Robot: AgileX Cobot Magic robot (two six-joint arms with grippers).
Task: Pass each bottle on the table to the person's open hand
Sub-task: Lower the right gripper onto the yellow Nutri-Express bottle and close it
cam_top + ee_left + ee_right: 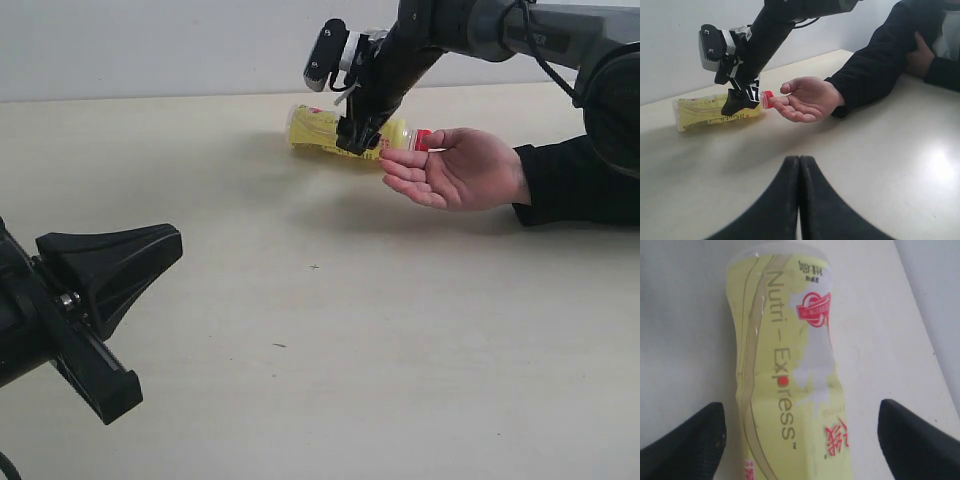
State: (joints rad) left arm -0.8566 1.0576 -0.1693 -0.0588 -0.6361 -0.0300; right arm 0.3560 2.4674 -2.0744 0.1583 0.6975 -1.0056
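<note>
The yellow bottle (312,128) with its red cap (422,139) lies on its side on the table (300,350), far side. My right gripper (357,140) hangs over the bottle's middle, open. Its fingers (695,435) straddle the yellow bottle (785,365) with a gap on each side. The person's open hand (460,170) rests palm up beside the cap, fingertips close to the gripper. In the left wrist view the yellow bottle (705,112), the person's open hand (807,97) and the right gripper (742,102) show too. My left gripper (800,160) is shut and empty, near the front left (170,245). The other bottles are out of view.
The person's black-sleeved forearm (580,180) lies on the table at the far right. A pale wall (150,50) runs behind the table's far edge. My right arm (480,25) reaches in from the upper right, above the hand.
</note>
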